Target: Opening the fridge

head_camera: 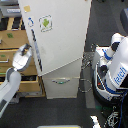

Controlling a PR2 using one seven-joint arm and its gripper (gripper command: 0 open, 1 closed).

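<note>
Exterior view, looking down from above. Tall white fridge [59, 35] filling the middle of the frame, running from the top edge down past centre. Green sticker [45, 23] on the big upper door, a small yellow tag [27, 8] near its top left corner. Below the door, a lower drawer with a curved silver handle [61, 81]; only that one drawer clearly made out here.

On the exterior view's left, a tan wooden cabinet [15, 55] standing just beside the fridge. In front of it, a white and grey arm [11, 82] reaching up from the lower left corner, ending in the gripper [26, 49]. Gripper sitting right at the left edge of the upper door, about level with the door's middle. Fingers seemingly spread a little around that edge, but too blurred to call: apart or clamped, cannot tell. Contact with the door likewise not clear.

On the exterior view's right, a white-and-blue robot body [114, 67] parked near the fridge's right side, a tangle of cables [88, 70] between the two.

Door looking slightly ajar, its bottom edge at a slant above the lower drawer. Judged step: the door's opening, already under way. Next move likely calling for a firm hold on that left edge, then a further pull out and away in an arc, hinge presumably on the right.
</note>
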